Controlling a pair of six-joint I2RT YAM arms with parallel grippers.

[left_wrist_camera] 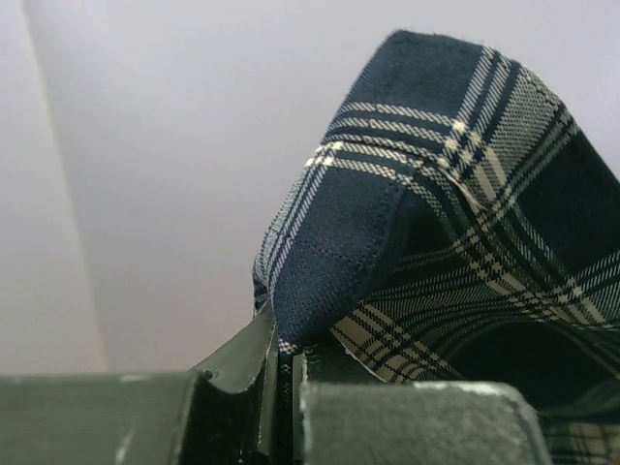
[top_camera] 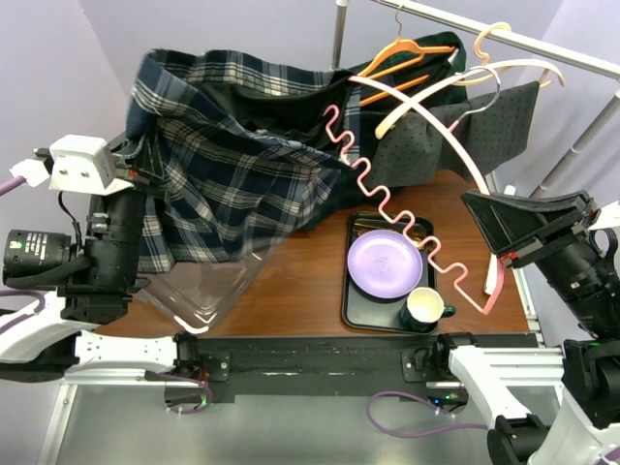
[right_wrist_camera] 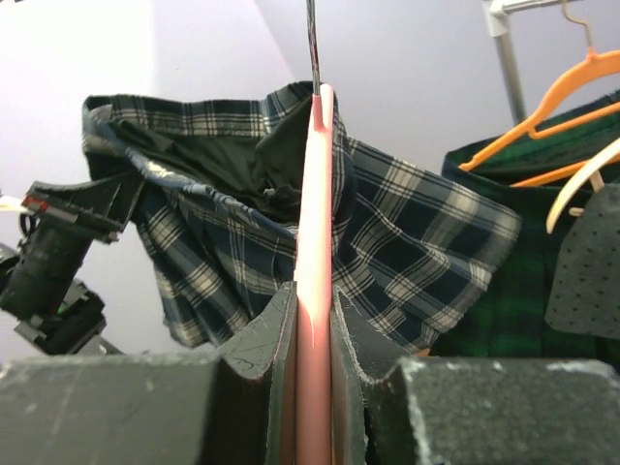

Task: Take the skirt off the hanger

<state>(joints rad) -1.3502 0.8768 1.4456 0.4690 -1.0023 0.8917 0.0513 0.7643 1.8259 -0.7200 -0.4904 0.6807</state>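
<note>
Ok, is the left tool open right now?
No, the left tool is pinched shut on a fold of the skirt.

Brown wood table [top_camera: 300,281]. Black tray [top_camera: 347,291] sits flat on the right half, near the front edge. Left of the tray and apart from it: clear plastic tub [top_camera: 208,291], its near corner at the front edge.

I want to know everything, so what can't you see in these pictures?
- Top view: folds of the skirt cover the far end of the pink hanger, so whether it's hooked on is unclear.
- Left wrist view: the skirt above the left claw blocks the table.
</note>
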